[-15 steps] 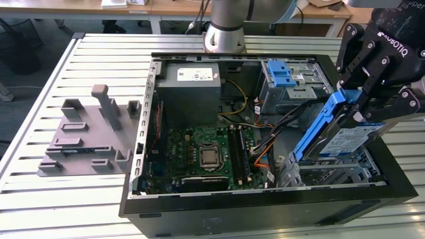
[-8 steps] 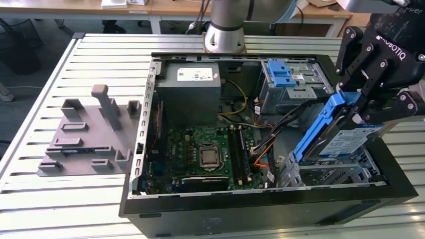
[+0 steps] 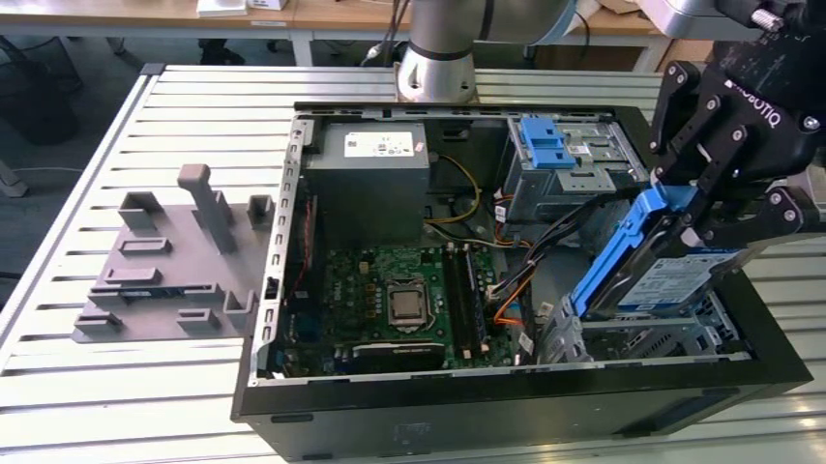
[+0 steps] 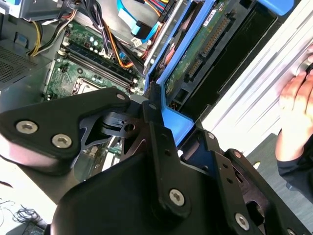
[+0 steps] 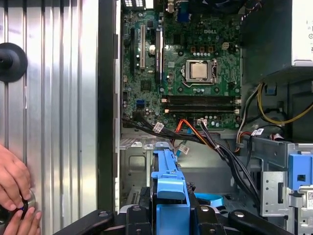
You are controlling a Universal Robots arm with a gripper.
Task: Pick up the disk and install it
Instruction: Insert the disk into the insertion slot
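**DISK HELD UPRIGHT ABOVE THE DRIVE CAGE: CHECK THE AXIS**

**Exterior view.** You will find the black two-finger gripper point(image 3: 697, 208) at this view's right, over the near corner of the open black computer case point(image 3: 516, 391). Its fingers are clamped on the flat silver metal disk with the white-and-blue label point(image 3: 671, 280), gripping it by the upper end of its blue plastic bracket point(image 3: 617, 263). The disk is off the table and hangs directly below the gripper. Its long axis is about upright, though in the picture it runs from the fingers down and toward the exterior view's left. The lower end points into the silver metal drive cage point(image 3: 645, 340) just beneath it. You cannot tell from here whether that lower end touches the cage. The relation to watch is therefore the angle between the disk's long axis and the cage mouth; by judgement, the two are about aligned.

**Second wrist view.** The gripper point(image 4: 161, 122) is shut on the bracket point(image 4: 173, 120), with a black finger point(image 4: 112, 100) bearing on each side. The disk point(image 4: 205, 49) extends away from the fingers, connector edge visible, with the green motherboard point(image 4: 83, 68) beside it.

**First wrist view.** The bracket point(image 5: 168, 183) rises out of the gripper point(image 5: 168, 218) edge-on, its length pointing toward the motherboard point(image 5: 195, 73). (A person's hand point(image 5: 12, 183) rests on the ribbed metal table point(image 5: 58, 122) outside the case wall, well apart from the disk.)
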